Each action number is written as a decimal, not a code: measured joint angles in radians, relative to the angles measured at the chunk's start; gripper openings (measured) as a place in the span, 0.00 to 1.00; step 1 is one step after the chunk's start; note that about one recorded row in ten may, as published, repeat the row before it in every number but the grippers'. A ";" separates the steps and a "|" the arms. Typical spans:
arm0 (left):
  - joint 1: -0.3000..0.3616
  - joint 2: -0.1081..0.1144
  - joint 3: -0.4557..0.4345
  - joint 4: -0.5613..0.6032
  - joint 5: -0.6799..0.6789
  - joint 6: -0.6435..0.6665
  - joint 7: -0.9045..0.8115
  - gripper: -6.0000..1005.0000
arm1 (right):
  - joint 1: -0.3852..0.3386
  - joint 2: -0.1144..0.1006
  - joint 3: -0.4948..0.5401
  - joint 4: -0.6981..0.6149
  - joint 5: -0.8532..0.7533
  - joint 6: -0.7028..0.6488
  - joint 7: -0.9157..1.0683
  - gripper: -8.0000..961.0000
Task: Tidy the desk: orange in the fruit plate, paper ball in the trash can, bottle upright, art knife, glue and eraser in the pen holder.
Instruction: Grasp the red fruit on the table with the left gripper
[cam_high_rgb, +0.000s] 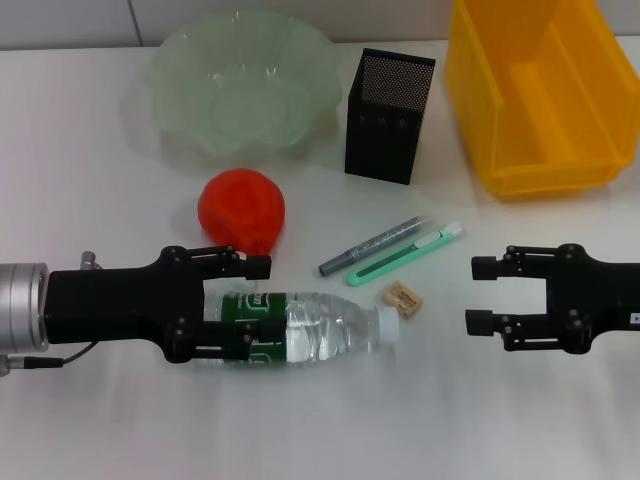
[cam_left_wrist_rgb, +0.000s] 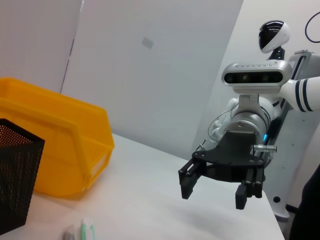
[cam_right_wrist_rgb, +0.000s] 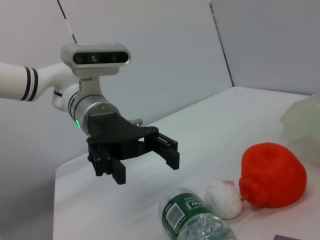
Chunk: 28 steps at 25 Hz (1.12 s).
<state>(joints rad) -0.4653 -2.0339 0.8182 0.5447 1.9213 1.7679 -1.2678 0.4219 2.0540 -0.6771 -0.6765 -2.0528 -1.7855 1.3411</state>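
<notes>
A clear plastic bottle (cam_high_rgb: 330, 322) with a green label lies on its side near the table's front. My left gripper (cam_high_rgb: 255, 306) is open, its fingers above the bottle. In the right wrist view the left gripper (cam_right_wrist_rgb: 146, 170) sits just behind the bottle (cam_right_wrist_rgb: 192, 220). The white paper ball (cam_right_wrist_rgb: 224, 198) lies between the bottle and the orange (cam_right_wrist_rgb: 272, 175). The orange (cam_high_rgb: 242, 208) lies before the green glass fruit plate (cam_high_rgb: 245, 85). The grey glue stick (cam_high_rgb: 375, 246), green art knife (cam_high_rgb: 405, 254) and eraser (cam_high_rgb: 404, 299) lie mid-table. My right gripper (cam_high_rgb: 478, 294) is open and empty.
The black mesh pen holder (cam_high_rgb: 388, 115) stands at the back centre. The yellow bin (cam_high_rgb: 535, 95) is at the back right. The left wrist view shows the right gripper (cam_left_wrist_rgb: 213, 196), the bin (cam_left_wrist_rgb: 55, 145) and the pen holder (cam_left_wrist_rgb: 15, 180).
</notes>
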 joint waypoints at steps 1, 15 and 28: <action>0.000 0.000 0.000 0.000 0.000 0.000 0.000 0.78 | 0.000 0.000 0.000 0.000 0.000 0.000 0.000 0.78; 0.000 -0.006 -0.068 0.011 -0.011 0.032 -0.005 0.78 | 0.000 0.000 0.002 0.000 0.000 0.001 -0.001 0.77; -0.046 -0.032 -0.242 0.052 -0.039 -0.212 -0.052 0.77 | -0.010 -0.002 0.069 -0.007 -0.001 -0.037 0.004 0.77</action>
<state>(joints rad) -0.5109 -2.0659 0.5764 0.5964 1.8820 1.5556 -1.3195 0.4117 2.0524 -0.6083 -0.6839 -2.0536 -1.8223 1.3454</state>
